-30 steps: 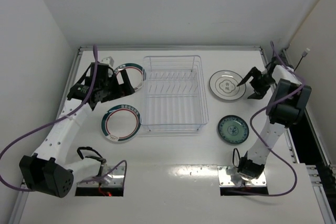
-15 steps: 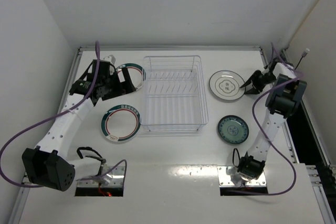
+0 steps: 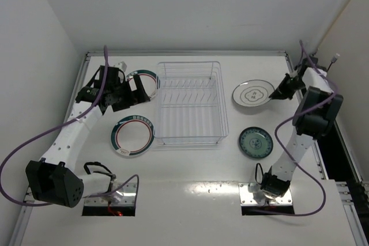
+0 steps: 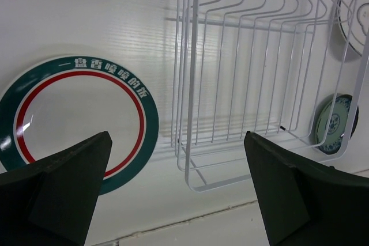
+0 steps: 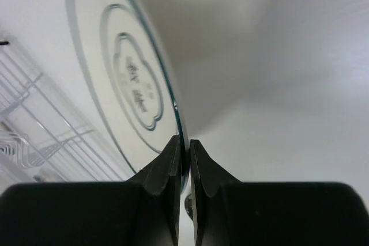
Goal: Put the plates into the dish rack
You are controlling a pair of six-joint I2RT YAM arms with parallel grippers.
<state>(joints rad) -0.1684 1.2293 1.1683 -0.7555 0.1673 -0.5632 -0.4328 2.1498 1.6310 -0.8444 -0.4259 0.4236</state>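
Plate (image 3: 252, 94), round silver-grey, has tipped up at right, pinched by right gripper (image 5: 184, 145); clear rack (image 3: 190, 105) next. Left gripper (image 4: 177, 136) wide.

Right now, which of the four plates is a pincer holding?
The silver-grey plate right of the dish rack: the right pincer is shut on its rim, and it sits tilted. The teal-blue plate and both green-and-red rimmed plates lie flat, ungripped.
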